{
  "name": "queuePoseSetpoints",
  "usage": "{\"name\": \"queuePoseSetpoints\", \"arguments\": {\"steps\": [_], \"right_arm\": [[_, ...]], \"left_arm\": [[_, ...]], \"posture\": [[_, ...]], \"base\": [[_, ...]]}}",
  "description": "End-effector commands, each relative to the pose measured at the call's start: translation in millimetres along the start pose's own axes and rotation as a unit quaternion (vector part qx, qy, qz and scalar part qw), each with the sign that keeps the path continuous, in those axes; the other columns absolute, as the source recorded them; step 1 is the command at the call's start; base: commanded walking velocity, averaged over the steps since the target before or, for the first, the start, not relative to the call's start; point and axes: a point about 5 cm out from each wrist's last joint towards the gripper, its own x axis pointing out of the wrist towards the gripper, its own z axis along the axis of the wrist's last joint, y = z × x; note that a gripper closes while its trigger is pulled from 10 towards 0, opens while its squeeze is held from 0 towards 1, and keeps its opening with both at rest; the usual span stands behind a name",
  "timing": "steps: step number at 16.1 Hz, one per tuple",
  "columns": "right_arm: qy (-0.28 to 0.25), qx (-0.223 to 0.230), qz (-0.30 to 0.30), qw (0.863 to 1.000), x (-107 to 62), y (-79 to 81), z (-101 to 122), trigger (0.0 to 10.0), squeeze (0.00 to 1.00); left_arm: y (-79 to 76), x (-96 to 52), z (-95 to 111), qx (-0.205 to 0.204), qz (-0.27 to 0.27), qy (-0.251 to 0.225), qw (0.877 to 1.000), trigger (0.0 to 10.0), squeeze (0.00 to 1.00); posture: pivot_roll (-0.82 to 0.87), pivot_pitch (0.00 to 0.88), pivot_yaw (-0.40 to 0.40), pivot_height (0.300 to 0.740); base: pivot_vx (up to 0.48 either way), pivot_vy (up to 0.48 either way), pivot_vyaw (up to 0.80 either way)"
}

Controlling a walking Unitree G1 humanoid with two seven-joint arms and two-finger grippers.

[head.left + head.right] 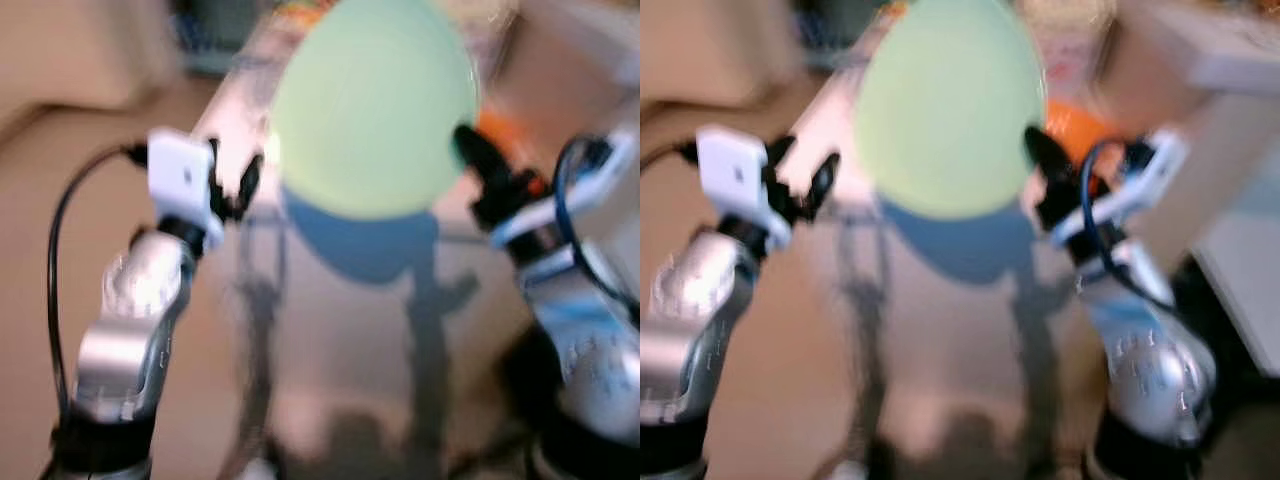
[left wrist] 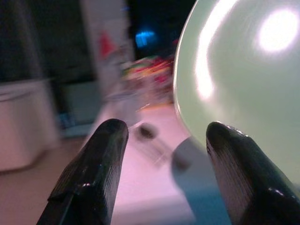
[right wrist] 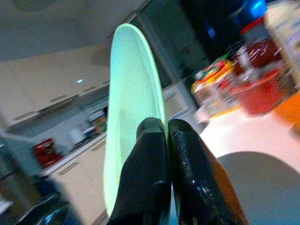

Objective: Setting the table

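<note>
In the blurred head views the pale green plate (image 1: pixel 372 105) hangs in the air above the table (image 1: pixel 340 340), pinched at its edge by the right gripper (image 1: pixel 470 150), so I judge it is yet to be set down. The left wrist view shows the left gripper (image 2: pixel 161 140) beside the plate, fingers apart and empty. The right wrist view shows the right gripper's fingers clamped together on the plate's rim, the plate edge-on.

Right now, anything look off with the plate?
Only its grip: the right gripper pinches the green plate by one rim, holding it in the air above the table. The left gripper is open beside it.
</note>
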Motion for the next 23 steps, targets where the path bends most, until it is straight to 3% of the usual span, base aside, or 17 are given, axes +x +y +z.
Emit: {"name": "queuePoseSetpoints", "arguments": {"steps": [1,4,6,11,17,19,23], "right_arm": [[-0.01,-0.049,-0.007,0.999,0.6,4.7,4,10.0,0.0],[-0.001,-0.116,-0.04,0.992,0.2,-3.4,-1,10.0,0.0],[0.008,-0.16,-0.065,0.985,-2.6,-12.4,-9,10.0,0.0],[0.013,-0.234,-0.099,0.967,-3.1,-23.2,-14,10.0,0.0],[0.011,-0.245,-0.137,0.96,-1.6,-34.2,-24,10.0,0.0],[0.009,-0.246,-0.139,0.959,-3.6,-36.7,-24,10.0,0.0],[-0.015,-0.254,-0.145,0.956,-2.0,-38.1,-15,10.0,0.0]], "left_arm": [[0.9,7.8,2,-0.003,0.012,-0.001,1.0,10.0,0.0],[0.2,17.8,-2,0.006,0.038,0.001,0.999,10.0,0.0],[-3.4,15.7,-5,0.015,0.043,0.008,0.999,10.0,0.0],[-7.0,23.1,-10,0.027,0.045,0.013,0.999,10.0,0.0],[-14.8,32.6,-10,0.029,0.039,0.01,0.999,10.0,0.0],[-18.8,29.2,-10,0.029,0.037,0.009,0.999,10.0,0.0],[-18.0,31.9,-11,0.029,0.042,0.007,0.999,10.0,0.0]], "posture": [[0.01,0.0,0.004,0.74],[0.01,0.0,-0.004,0.74],[0.02,0.0,-0.007,0.74],[0.02,0.0,-0.013,0.74],[0.01,0.0,-0.002,0.74],[0.02,0.0,-0.006,0.74],[-0.01,0.0,-0.015,0.74]], "base": [[0.0,0.0,0.0],[0.0,0.0,0.0],[0.0,-0.133,0.0],[0.0,-0.365,0.0],[0.0,-0.399,0.0],[0.0,-0.398,0.0],[0.0,-0.398,0.0]]}}
